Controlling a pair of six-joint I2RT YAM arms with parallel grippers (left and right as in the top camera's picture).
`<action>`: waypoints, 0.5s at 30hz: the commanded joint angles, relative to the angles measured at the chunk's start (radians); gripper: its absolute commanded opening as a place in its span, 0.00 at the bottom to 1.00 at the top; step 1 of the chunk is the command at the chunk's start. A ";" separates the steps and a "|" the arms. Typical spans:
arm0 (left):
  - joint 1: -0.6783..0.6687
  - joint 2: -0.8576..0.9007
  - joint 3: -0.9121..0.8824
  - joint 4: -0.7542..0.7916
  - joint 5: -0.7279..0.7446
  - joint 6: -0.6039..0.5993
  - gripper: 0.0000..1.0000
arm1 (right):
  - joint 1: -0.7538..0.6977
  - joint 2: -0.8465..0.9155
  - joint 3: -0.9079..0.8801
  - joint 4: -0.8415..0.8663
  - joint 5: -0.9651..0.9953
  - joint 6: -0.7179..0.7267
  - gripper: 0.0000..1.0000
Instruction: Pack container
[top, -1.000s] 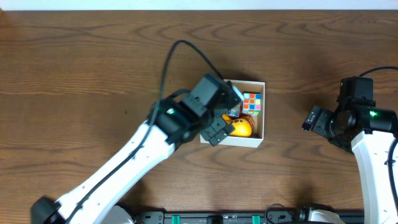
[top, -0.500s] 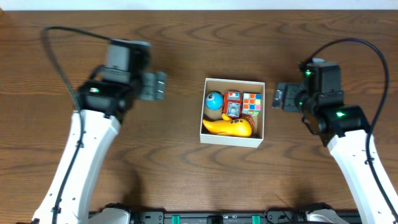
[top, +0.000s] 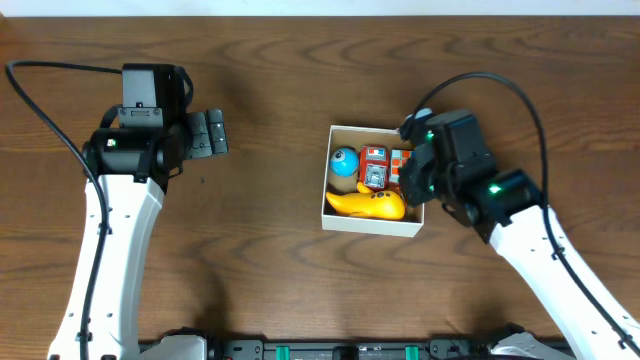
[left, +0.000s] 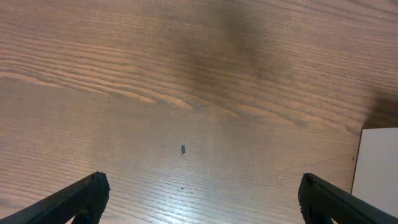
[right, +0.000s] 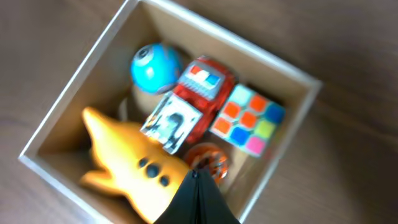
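Right gripper (right: 196, 186): fingers pinched together, empty. I've swung it in over the container (top: 372, 227) at mid-table. My left gripper (top: 210, 133), spread wide and empty, has backed off well left. Yellow toy (top: 368, 205), blue ball (top: 345, 160) and cube (right: 249, 119) sit inside; packing looks nearly done.

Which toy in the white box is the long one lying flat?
The yellow plastic toy; the blue ball, red boxy toy and multicoloured cube are all compact.
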 joint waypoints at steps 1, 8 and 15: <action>0.002 0.001 0.018 -0.002 0.003 -0.017 0.98 | 0.038 0.019 0.001 -0.024 -0.010 -0.021 0.01; 0.002 0.002 0.018 -0.002 0.003 -0.017 0.98 | 0.066 0.116 0.001 -0.104 -0.011 -0.021 0.01; 0.002 0.002 0.018 -0.002 0.003 -0.017 0.98 | 0.097 0.234 0.001 -0.097 -0.011 -0.013 0.01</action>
